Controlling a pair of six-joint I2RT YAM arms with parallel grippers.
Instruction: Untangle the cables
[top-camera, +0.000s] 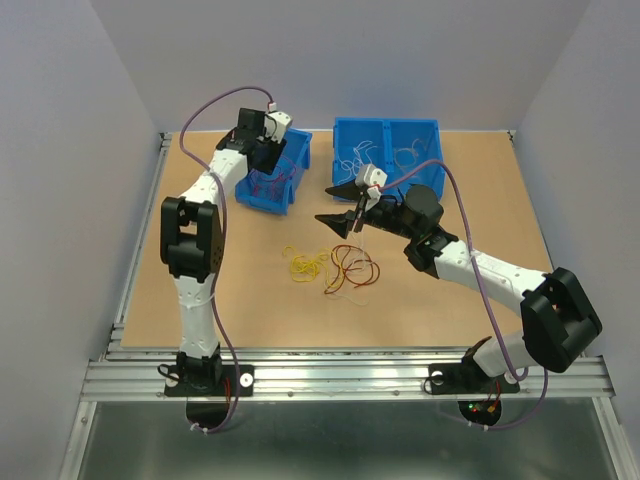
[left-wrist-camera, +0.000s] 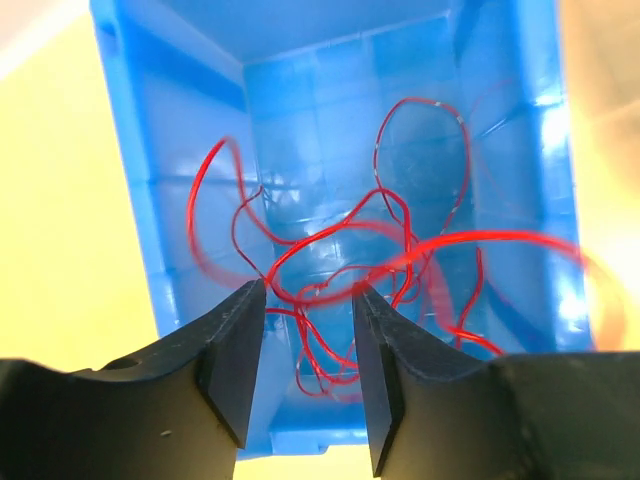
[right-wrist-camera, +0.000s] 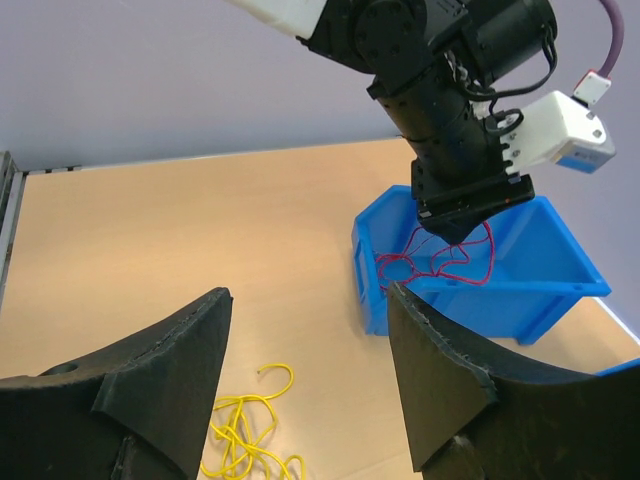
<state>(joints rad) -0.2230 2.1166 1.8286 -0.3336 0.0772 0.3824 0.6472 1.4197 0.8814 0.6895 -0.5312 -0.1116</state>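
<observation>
Black-fingered, the left claw is held partly open, red cables trailing from its tips into the blue bin. The right claw is spread wide, empty, right of that bin. Yellow cables and a red-white tangle are strewn on the bench before it.

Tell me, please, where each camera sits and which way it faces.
Top external: above and behind, looking down on the tan wooden table; left arm and right arm show whole.
Left wrist: over the small blue plastic bin, looking in at thin red wires; left gripper with black fingers shows.
Right wrist: low over the table, facing that bin; right gripper with black fingers shows.
Shared: both wrist views show bin and red wires.
</observation>
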